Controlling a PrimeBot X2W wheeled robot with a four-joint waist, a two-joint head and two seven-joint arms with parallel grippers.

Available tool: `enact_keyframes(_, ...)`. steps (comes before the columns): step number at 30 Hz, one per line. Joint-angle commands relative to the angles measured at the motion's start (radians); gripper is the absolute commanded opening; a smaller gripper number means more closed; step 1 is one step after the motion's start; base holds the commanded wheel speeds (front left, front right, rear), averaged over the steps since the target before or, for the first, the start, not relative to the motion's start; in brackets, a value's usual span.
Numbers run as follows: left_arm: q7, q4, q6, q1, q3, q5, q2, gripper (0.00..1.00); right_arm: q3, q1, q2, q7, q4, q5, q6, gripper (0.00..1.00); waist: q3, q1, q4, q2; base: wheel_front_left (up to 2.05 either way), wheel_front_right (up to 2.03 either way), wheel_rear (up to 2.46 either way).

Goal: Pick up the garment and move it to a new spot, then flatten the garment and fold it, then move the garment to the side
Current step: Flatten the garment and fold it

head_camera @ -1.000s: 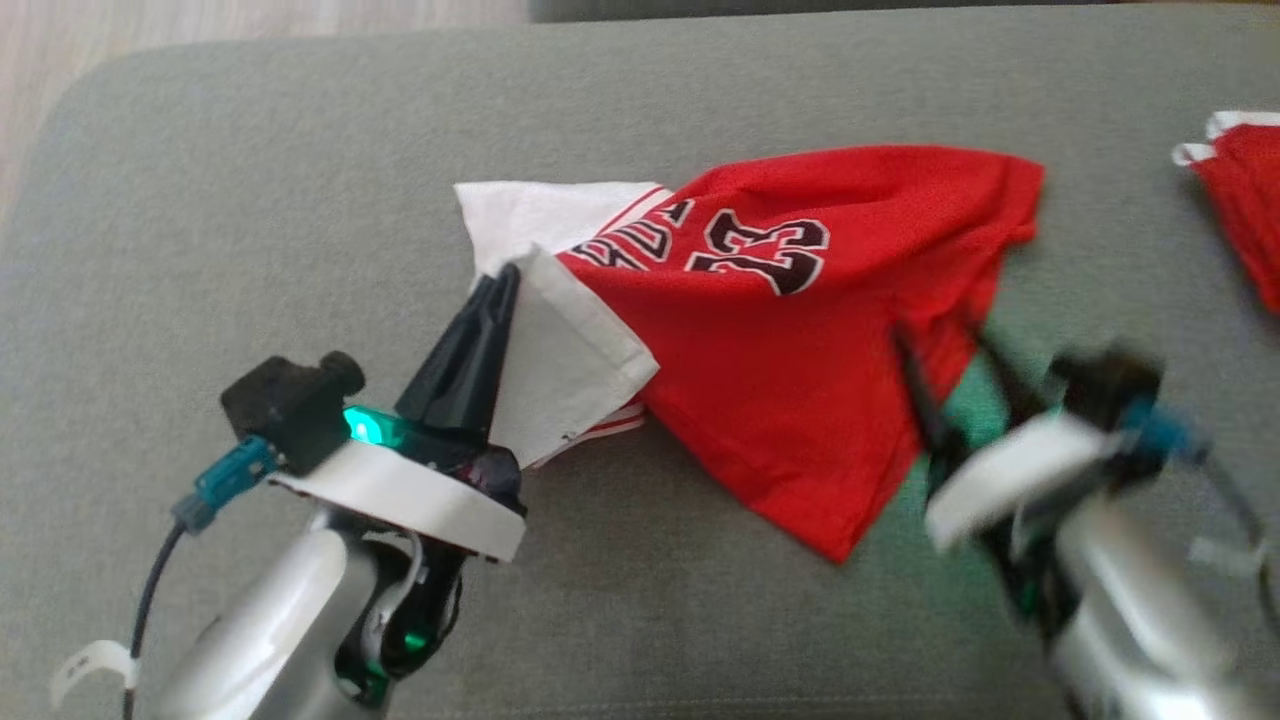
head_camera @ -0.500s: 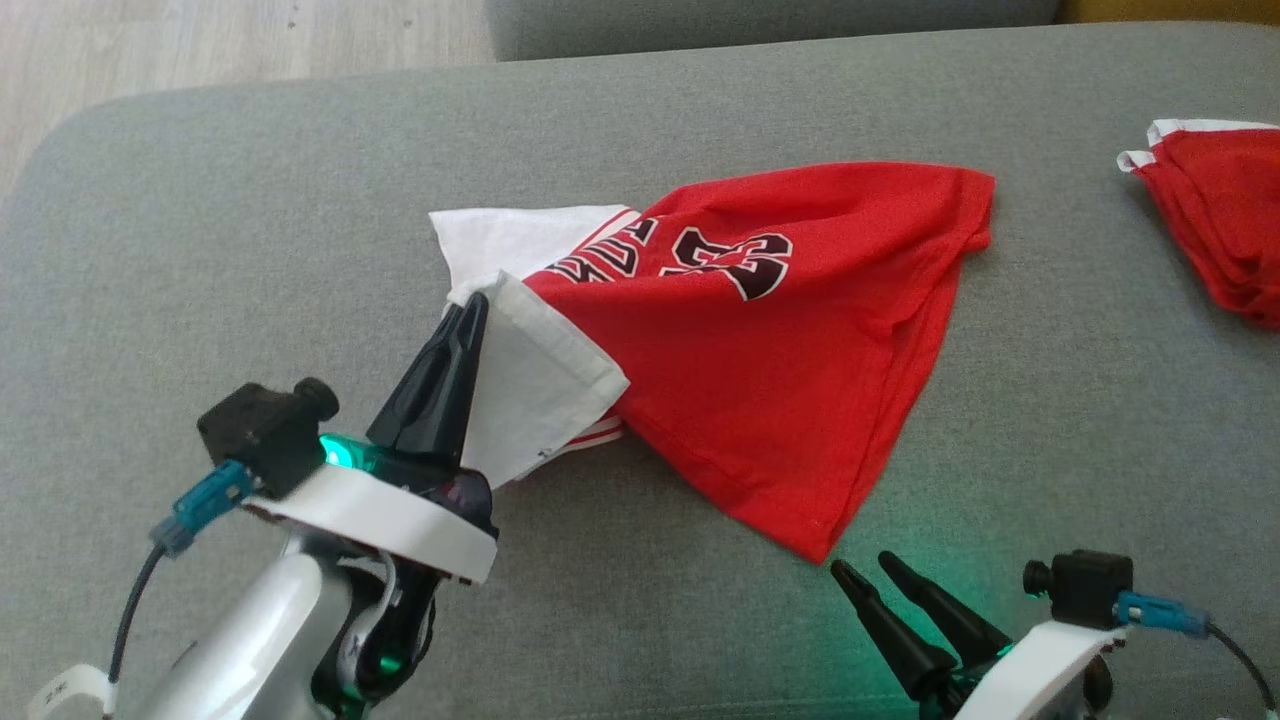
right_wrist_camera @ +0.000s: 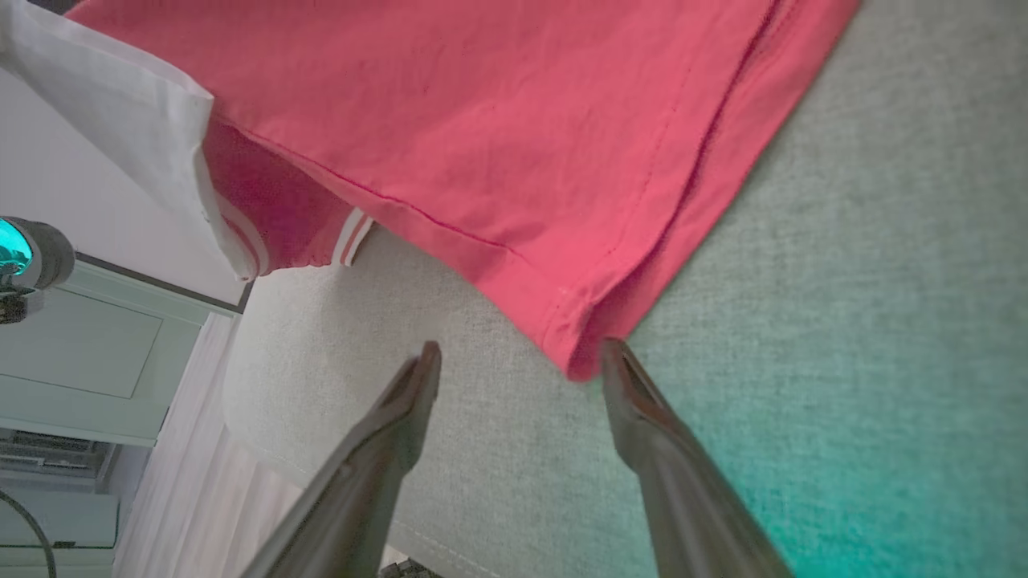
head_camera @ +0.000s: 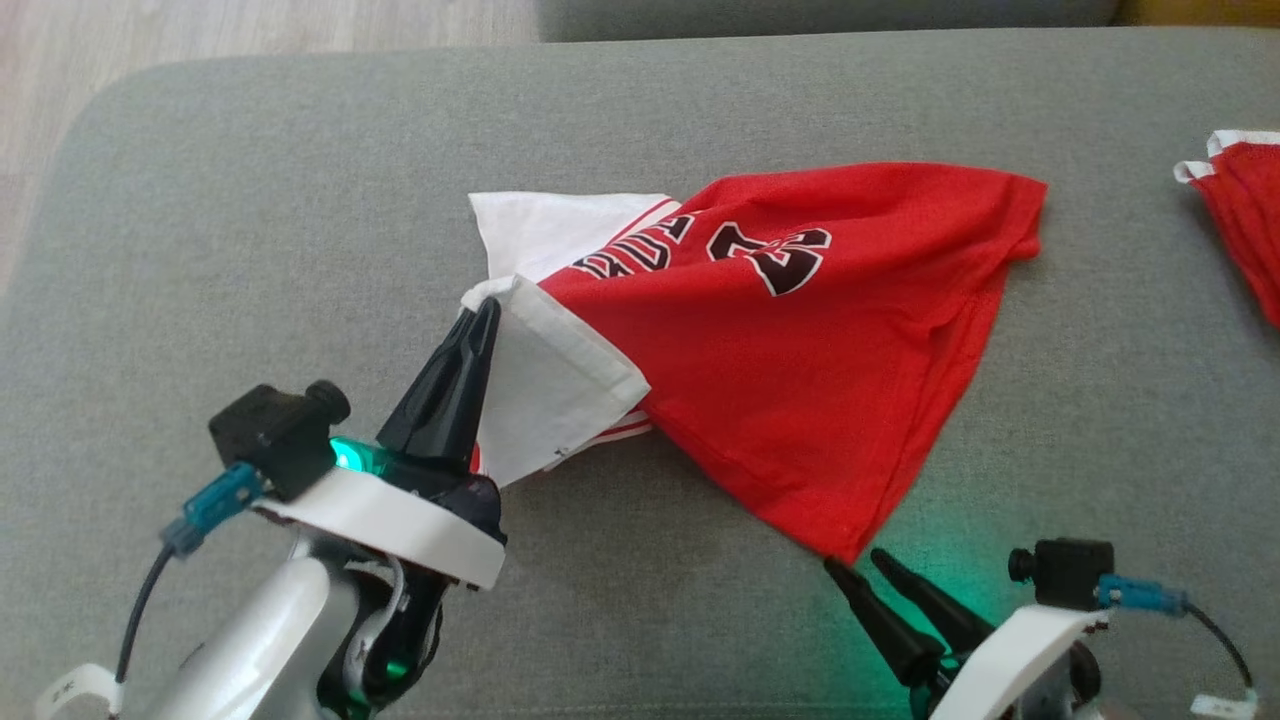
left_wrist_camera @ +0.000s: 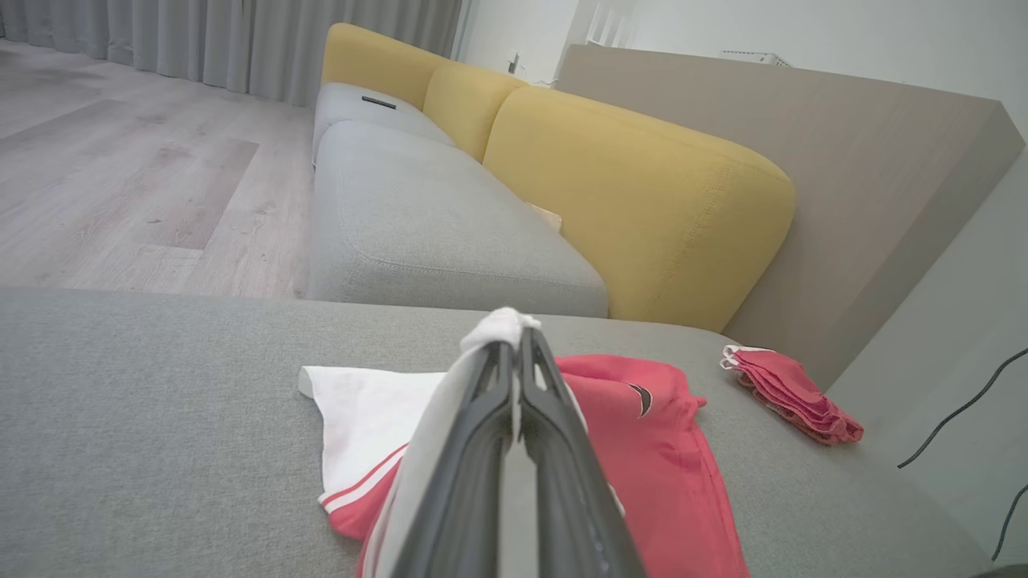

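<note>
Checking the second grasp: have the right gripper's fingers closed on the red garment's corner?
No, the right gripper has its fingers spread, with a corner of the red garment loose between their tips.

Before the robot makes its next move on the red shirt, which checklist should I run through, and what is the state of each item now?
1. Left gripper shut on the white sleeve of the shirt: ok.
2. Right gripper open: ok.
3. Hem corner lined up between the right fingers: ok, but only at their tips.
4. Shirt lying flat on the cushion: not ok, bunched and creased.
5. Other red garment apart from the shirt: ok.
</note>
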Motion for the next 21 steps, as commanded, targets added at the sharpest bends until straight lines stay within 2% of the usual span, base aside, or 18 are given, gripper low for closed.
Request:
enact_keyframes(1, -0.001, -0.035, 0.007, -0.049, 0.04, 0.0, 0.026, 0.0, 0.012, -0.028, -0.009, -0.014, -0.019, 0.009, 0.007, 1.0, 0.002, -0.0001, 0.003, 0.0, 0.0, 0.0, 0.0)
enact_keyframes(7, 0.004, -0.038, 0.01, -0.056, 0.035, 0.002, 0.025, 0.0, 0.045, -0.07, -0.005, -0.032, 0.022, 0.029, 0.007, 1.0, 0.013, -0.0001, 0.013, 0.0, 0.0, 0.0, 0.0)
enact_keyframes(8, 0.004, -0.039, 0.01, -0.058, 0.035, 0.002, 0.025, 0.0, 0.053, -0.077, -0.005, -0.037, 0.027, 0.033, 0.007, 0.98, 0.016, -0.0001, 0.014, 0.0, 0.0, 0.0, 0.0)
enact_keyframes(9, 0.004, -0.04, 0.011, -0.06, 0.035, 0.002, 0.024, 0.0, 0.06, -0.085, -0.005, -0.043, 0.031, 0.036, 0.007, 0.78, 0.019, -0.0001, 0.014, 0.0, 0.0, 0.0, 0.0)
enact_keyframes(10, 0.005, -0.04, 0.011, -0.061, 0.035, 0.002, 0.024, 0.0, 0.067, -0.095, -0.005, -0.051, 0.035, 0.039, 0.007, 0.52, 0.022, -0.0001, 0.015, 0.0, 0.0, 0.0, 0.0)
enact_keyframes(11, 0.004, -0.04, 0.012, -0.062, 0.035, 0.002, 0.025, 0.0, 0.075, -0.105, -0.006, -0.062, 0.037, 0.041, 0.007, 0.35, 0.026, -0.0001, 0.014, 0.0, 0.0, 0.0, 0.0)
enact_keyframes(12, 0.004, -0.039, 0.012, -0.063, 0.036, 0.003, 0.025, 0.0, 0.081, -0.114, -0.008, -0.074, 0.041, 0.041, 0.007, 0.02, 0.028, -0.0001, 0.014, 0.0, 0.0, 0.0, 0.0)
enact_keyframes(21, -0.014, -0.032, 0.016, -0.055, 0.072, -0.01, 0.025, 0.0, 0.101, -0.166, -0.061, -0.198, 0.053, 0.026, 0.007, 0.0, 0.011, -0.0001, -0.013, 0.0, 0.0, 0.0, 0.0)
